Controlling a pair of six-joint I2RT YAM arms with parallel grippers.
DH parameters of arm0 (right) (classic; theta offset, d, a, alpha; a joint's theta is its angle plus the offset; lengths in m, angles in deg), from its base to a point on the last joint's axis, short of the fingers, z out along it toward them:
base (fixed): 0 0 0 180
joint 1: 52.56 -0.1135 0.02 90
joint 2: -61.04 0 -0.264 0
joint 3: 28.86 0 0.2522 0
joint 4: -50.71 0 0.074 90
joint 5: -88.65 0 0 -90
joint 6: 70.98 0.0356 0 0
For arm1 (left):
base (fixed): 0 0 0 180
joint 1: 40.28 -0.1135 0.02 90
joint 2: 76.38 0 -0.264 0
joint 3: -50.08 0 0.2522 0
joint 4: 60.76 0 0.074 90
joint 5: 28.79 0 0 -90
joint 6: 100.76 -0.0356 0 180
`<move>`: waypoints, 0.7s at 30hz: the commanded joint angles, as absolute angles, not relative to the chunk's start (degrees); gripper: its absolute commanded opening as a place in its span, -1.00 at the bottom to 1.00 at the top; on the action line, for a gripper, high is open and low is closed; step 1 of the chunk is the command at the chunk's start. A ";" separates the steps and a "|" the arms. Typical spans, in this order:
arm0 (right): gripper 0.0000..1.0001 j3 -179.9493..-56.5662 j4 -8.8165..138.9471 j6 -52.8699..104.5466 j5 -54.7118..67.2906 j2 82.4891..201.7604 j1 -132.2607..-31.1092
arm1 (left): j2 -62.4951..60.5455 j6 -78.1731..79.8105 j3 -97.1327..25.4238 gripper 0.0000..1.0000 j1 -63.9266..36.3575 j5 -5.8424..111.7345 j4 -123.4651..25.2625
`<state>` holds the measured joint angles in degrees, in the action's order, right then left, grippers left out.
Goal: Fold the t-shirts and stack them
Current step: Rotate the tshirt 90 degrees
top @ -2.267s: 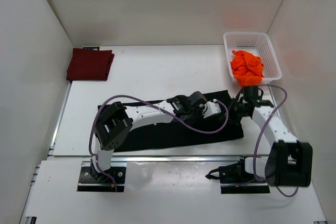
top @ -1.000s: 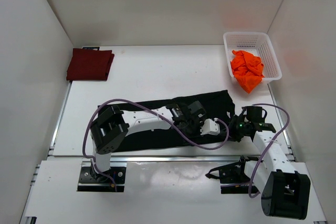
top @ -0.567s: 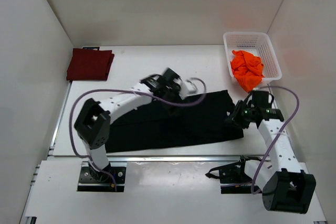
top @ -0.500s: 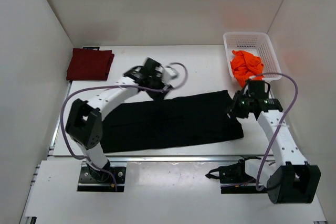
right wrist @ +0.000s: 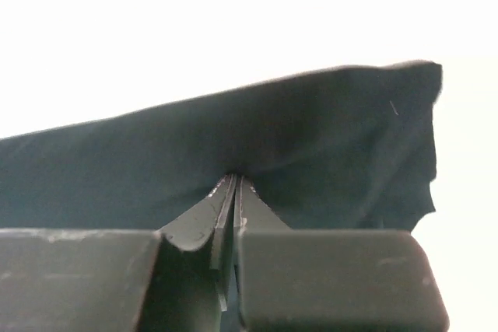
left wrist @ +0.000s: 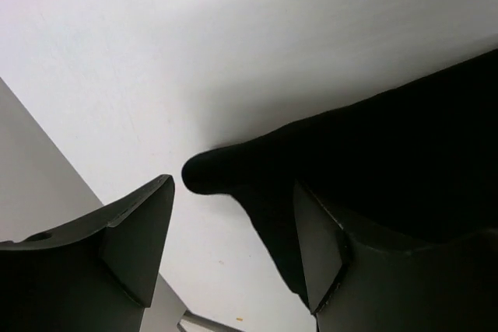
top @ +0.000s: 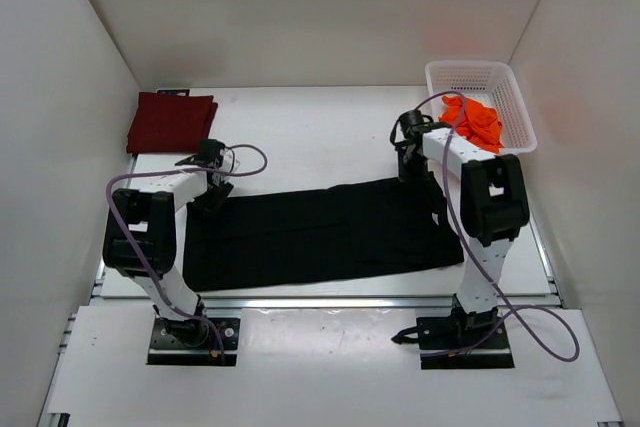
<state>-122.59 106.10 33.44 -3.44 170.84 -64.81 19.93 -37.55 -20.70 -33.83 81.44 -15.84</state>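
The black t-shirt [top: 320,232] lies spread in a long band across the table. My left gripper [top: 208,190] is at its far left corner and stands open. In the left wrist view a rounded tip of the black cloth [left wrist: 373,145] reaches in between the fingers of that gripper [left wrist: 233,192]. My right gripper [top: 405,169] is at the far right corner. Its jaws [right wrist: 236,180] are pressed together over the shirt. The maroon t-shirt [top: 170,122] lies folded at the back left. The orange t-shirt [top: 472,122] is bunched in the basket.
The white mesh basket [top: 470,69] stands at the back right, against the right wall. White walls close in the table on the left, back and right. Purple cables loop from both arms over the table.
Both arms have moved over the shirt, the left gripper to the far left corner. The right gripper has moved to the far right corner.
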 commanded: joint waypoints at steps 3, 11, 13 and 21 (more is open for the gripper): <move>-0.99 -128.31 112.63 29.31 -10.23 177.14 -66.80 | 23.62 -38.37 -18.96 0.45 -38.96 89.25 -19.85; -0.96 -145.15 115.18 29.03 -7.87 191.01 -68.03 | 22.85 -40.46 -14.32 0.35 -44.24 88.71 -17.82; -0.91 -153.25 115.18 30.70 -5.31 196.19 -68.90 | 21.62 -40.03 -13.09 0.35 -45.20 87.58 -16.07; -0.75 -183.94 104.47 30.19 8.83 201.24 -72.86 | 15.20 -39.16 -9.74 0.41 -45.73 84.15 -11.23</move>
